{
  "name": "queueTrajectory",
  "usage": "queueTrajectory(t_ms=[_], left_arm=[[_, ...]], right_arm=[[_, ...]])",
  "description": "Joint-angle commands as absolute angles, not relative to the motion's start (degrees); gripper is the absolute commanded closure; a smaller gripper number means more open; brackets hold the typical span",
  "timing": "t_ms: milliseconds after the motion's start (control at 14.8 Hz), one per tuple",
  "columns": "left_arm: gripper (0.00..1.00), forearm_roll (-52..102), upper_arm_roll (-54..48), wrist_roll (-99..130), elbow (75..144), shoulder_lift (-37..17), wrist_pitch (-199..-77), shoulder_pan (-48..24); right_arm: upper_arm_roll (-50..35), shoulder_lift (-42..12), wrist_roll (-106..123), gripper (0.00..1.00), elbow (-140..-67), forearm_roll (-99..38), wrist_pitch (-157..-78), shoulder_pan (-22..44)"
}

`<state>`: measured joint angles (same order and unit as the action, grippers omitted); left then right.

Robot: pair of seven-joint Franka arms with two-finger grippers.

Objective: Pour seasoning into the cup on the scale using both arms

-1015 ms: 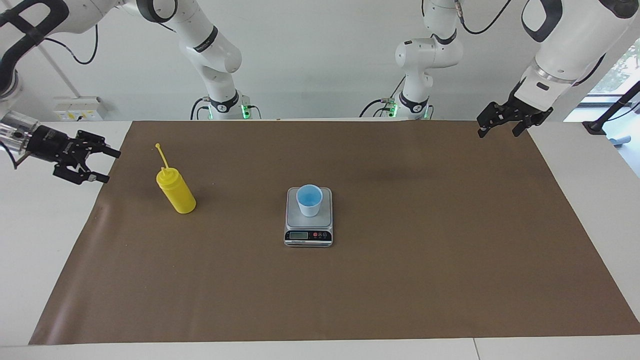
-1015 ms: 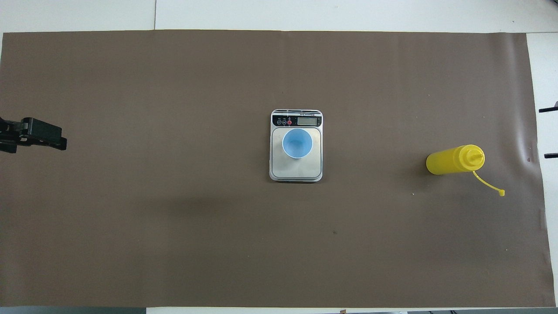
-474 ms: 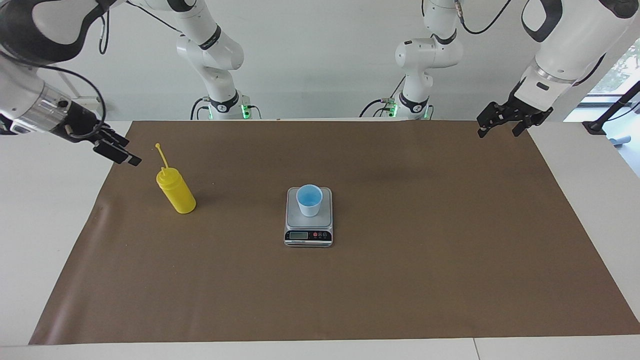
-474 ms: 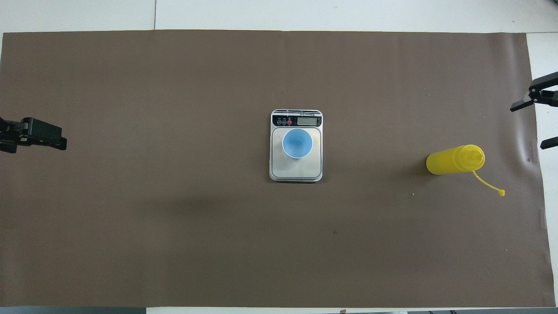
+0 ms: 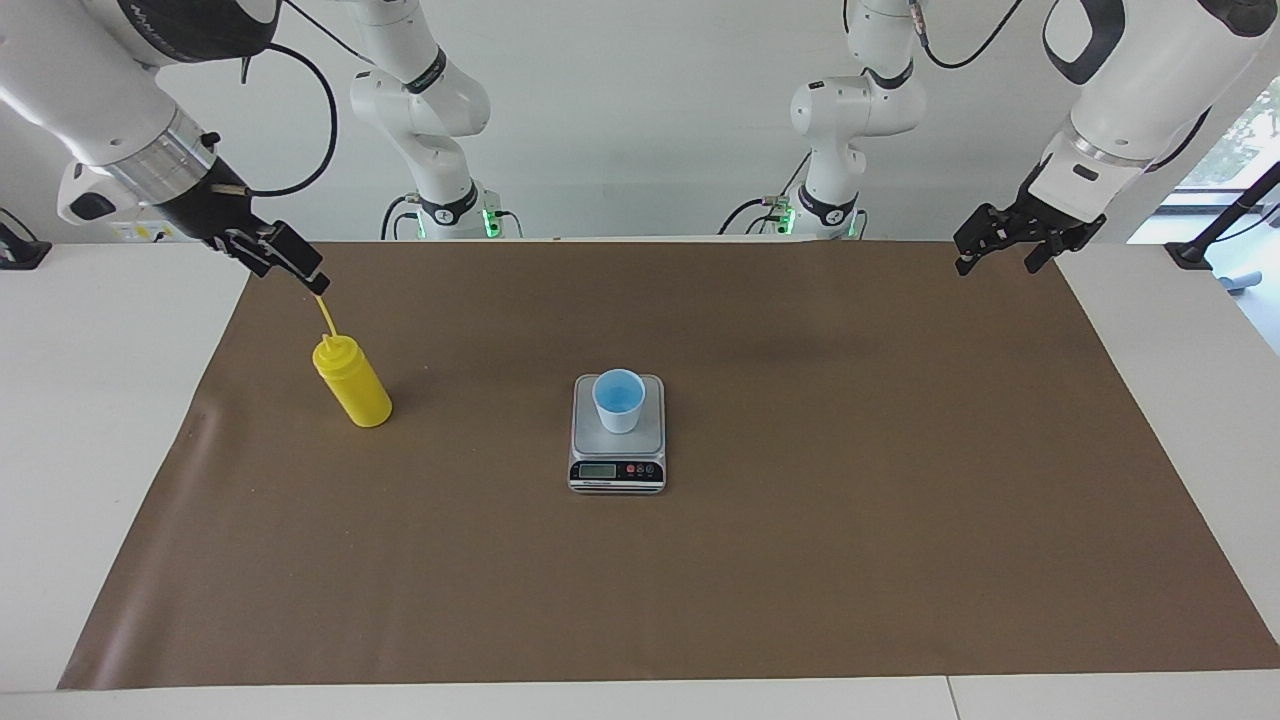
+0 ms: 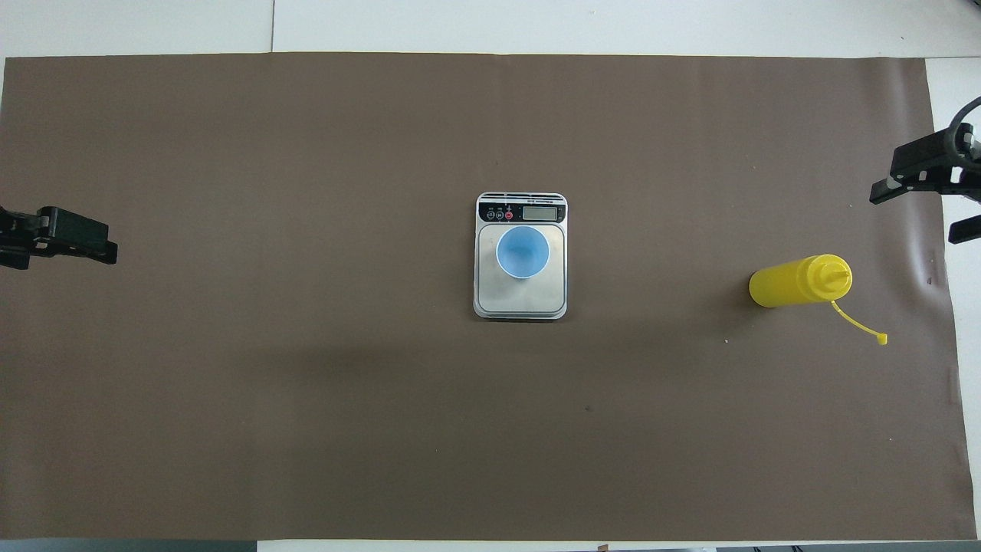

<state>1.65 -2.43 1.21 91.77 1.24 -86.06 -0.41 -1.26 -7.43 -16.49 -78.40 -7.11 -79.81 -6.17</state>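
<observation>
The yellow seasoning bottle (image 5: 352,385) stands upright on the mat toward the right arm's end, its thin nozzle stick leaning up and outward; it also shows in the overhead view (image 6: 793,282). The light blue cup (image 5: 618,398) stands on the silver-grey scale (image 5: 617,470) at the middle of the mat, and the overhead view shows both the cup (image 6: 523,251) and the scale (image 6: 521,300). My right gripper (image 5: 290,263) (image 6: 913,217) is open and empty, up in the air over the mat's edge beside the bottle, not touching it. My left gripper (image 5: 998,262) is open and empty and waits over the mat's edge at the left arm's end (image 6: 77,245).
A brown mat (image 5: 800,560) covers most of the white table (image 5: 90,450). The two arm bases (image 5: 450,210) stand at the robots' end of the table.
My right gripper has risen, turned and moved in from off the mat to the mat's edge near the bottle's nozzle stick. The left arm, bottle, cup and scale have not moved.
</observation>
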Motion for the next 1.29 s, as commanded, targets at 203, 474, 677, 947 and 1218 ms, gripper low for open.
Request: queueTrajectory(t_ms=[203, 474, 677, 947, 1218], left_arm=[[0.0, 2.4, -2.5, 0.5, 93.1, 2.6, -85.7, 0.2], [0.0, 2.4, -2.5, 0.5, 93.1, 2.6, -85.7, 0.3], [0.0, 2.4, -2.5, 0.5, 93.1, 2.6, -85.7, 0.2], [0.0, 2.4, -2.5, 0.5, 93.1, 2.6, -85.7, 0.2], [0.0, 2.4, -2.5, 0.5, 93.1, 2.6, -85.7, 0.2]], right_arm=[[1.2, -3.8, -14.2, 0.0, -81.6, -0.8, -80.6, 1.1], [0.4, -4.0, -14.3, 0.0, -81.5, -1.4, -79.7, 1.0], [1.1, -3.2, -12.5, 0.0, -80.5, -2.5, -79.2, 1.0], [1.7, -0.9, -9.0, 0.0, -83.3, -1.2, -78.7, 1.0], [1.8, 0.4, -5.5, 0.0, -85.8, 1.7, -79.0, -0.3]])
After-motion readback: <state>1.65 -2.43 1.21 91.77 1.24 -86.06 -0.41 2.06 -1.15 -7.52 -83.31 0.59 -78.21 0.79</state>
